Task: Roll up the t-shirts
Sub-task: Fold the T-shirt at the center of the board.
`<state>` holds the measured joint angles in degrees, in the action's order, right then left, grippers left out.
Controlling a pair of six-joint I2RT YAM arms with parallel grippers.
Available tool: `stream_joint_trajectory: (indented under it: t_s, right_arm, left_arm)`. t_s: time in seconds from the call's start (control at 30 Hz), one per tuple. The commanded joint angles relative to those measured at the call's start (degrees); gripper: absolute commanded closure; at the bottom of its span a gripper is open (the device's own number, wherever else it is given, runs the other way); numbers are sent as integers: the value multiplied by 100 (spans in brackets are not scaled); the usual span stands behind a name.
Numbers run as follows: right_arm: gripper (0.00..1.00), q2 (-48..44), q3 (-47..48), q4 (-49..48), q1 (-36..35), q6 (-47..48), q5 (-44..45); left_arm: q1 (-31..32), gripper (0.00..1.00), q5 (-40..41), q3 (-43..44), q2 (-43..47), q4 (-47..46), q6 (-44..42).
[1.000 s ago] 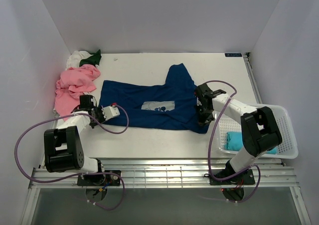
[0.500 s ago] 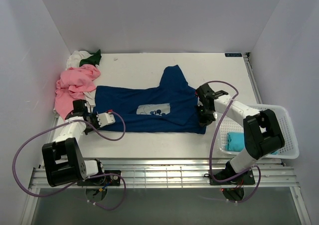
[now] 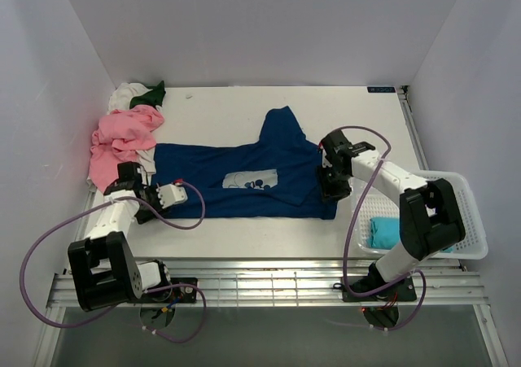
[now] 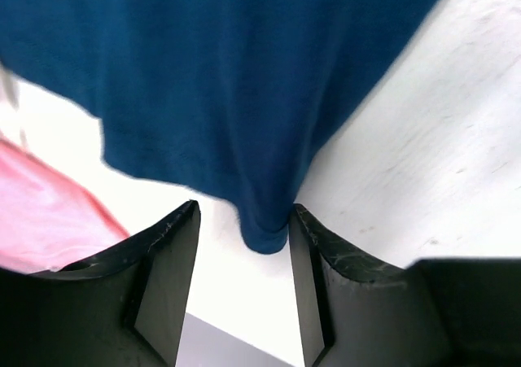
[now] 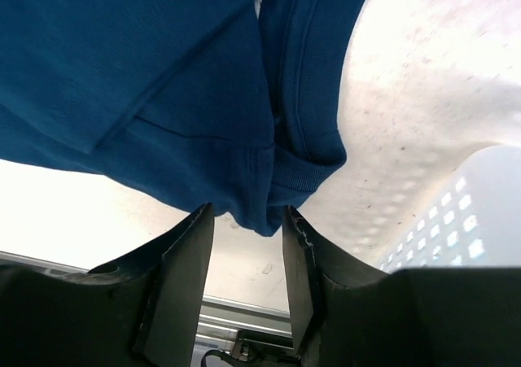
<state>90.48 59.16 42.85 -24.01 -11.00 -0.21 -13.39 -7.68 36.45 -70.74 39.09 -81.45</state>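
Observation:
The navy t-shirt (image 3: 244, 176) lies spread flat across the table, its pale print facing up. My left gripper (image 3: 161, 199) stands open at its left edge. In the left wrist view, a corner of the navy cloth (image 4: 228, 74) hangs loose between the left gripper's (image 4: 242, 220) black fingers (image 4: 167, 269), brushing the right one. My right gripper (image 3: 330, 186) is open at the shirt's right side. In the right wrist view, a ribbed navy hem (image 5: 309, 163) dips unpinched into the right gripper's (image 5: 247, 216) gap. A pink t-shirt (image 3: 122, 139), a white one (image 3: 124, 97) and a dark green one (image 3: 149, 94) are heaped at the back left.
A white mesh basket (image 3: 468, 212) at the right edge holds a teal t-shirt (image 3: 387, 230); its mesh (image 5: 456, 220) shows beside the right gripper. Pink cloth (image 4: 41, 212) lies just left of the left gripper. White walls enclose the table on three sides. A metal rail runs along the front.
Both grippers, shut on the navy shirt before, have opened and let it go. Before that, the shirt was drawn leftward and flatter.

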Motion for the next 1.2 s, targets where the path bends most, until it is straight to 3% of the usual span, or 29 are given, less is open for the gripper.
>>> stream_joint_trajectory:
  t_s: [0.0, 0.27, 0.43, 0.6, 0.87, 1.17]
  right_arm:
    - [54, -215, 517, 232, 54, 142, -154]
    - [56, -574, 624, 75, -139, 423, -435]
    - [60, -707, 535, -470, -437, 652, -797]
    - [60, -382, 667, -760, -701, 819, -840]
    - [57, 303, 791, -734, -1070, 1300, -841]
    - [55, 752, 729, -822, -1238, 1426, -761]
  left_arm:
    - [-41, 42, 91, 512, -45, 212, 41]
    - [-146, 43, -127, 1978, -738, 1161, 340]
    - [-322, 44, -646, 3131, -1415, 1820, 1148]
    - [-322, 44, -866, 3070, -1837, 1401, 1965]
    - [-322, 43, -480, 2903, -2558, 679, 3967]
    - [-314, 46, -506, 2666, -2708, 178, 4620]
